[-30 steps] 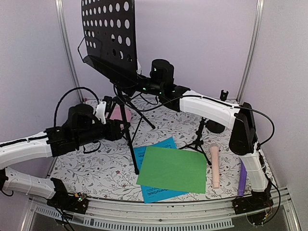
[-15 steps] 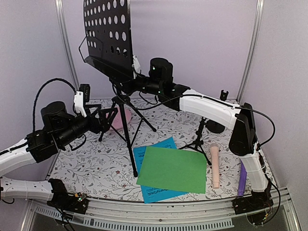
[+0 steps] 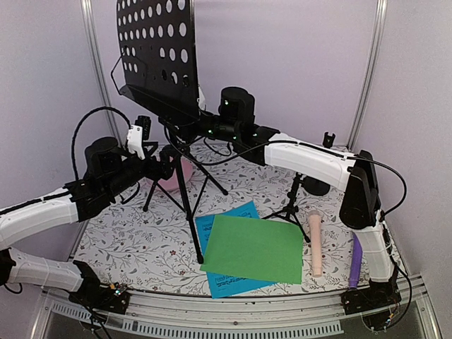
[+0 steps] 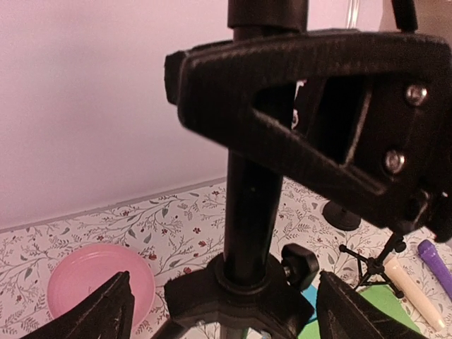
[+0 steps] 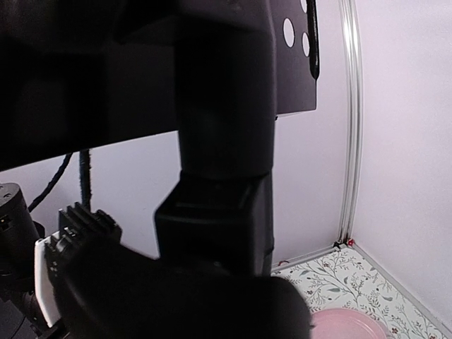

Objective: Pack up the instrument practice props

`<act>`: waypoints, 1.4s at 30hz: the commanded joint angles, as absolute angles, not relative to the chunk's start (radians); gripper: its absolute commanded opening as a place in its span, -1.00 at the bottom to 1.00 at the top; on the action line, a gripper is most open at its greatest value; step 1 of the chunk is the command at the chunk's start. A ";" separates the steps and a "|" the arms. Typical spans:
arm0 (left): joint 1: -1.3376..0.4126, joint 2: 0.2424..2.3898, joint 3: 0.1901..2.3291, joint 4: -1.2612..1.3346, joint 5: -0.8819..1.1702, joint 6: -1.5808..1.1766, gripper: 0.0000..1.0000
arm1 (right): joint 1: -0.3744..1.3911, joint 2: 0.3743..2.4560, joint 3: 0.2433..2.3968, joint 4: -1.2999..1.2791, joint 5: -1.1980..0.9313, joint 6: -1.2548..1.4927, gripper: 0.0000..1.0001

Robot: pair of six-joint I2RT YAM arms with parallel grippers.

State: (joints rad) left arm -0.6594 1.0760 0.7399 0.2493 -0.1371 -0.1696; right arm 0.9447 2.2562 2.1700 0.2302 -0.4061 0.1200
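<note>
The black perforated music rack (image 3: 157,53) stands on its tripod (image 3: 185,191) at the back left. My right gripper (image 3: 187,127) is shut on the rack's neck just under the plate; in the right wrist view (image 5: 215,233) the dark post fills the space between its jaws. My left gripper (image 3: 166,159) is open, its fingers either side of the tripod's post and hub (image 4: 236,282), not touching. The green paper (image 3: 254,247) lies on the blue paper (image 3: 229,284). The beige microphone (image 3: 315,244) and purple microphone (image 3: 355,263) lie at the right. A small tripod mic support (image 3: 291,201) stands behind the papers.
A pink plate (image 3: 171,171) lies behind the tripod's legs, also in the left wrist view (image 4: 99,282). A second mic support with a round base (image 3: 316,186) stands at the back right. Walls close in on three sides. Cables hang from both arms.
My left gripper drew back to the left, then came forward up to the tripod's post. The rack, held by my right gripper, shifted and tilted slightly.
</note>
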 commanded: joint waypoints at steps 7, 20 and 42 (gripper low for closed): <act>-0.580 1.148 0.787 0.396 0.186 -0.192 0.60 | 0.968 2.160 2.249 0.388 -0.410 0.186 -1.00; -0.572 1.139 0.737 0.299 0.131 -0.171 -0.04 | 0.969 2.125 2.314 0.407 -0.371 0.189 -1.00; -0.612 1.041 0.901 -0.036 0.244 -0.172 0.68 | 0.969 2.072 2.392 0.499 -0.289 0.194 -1.00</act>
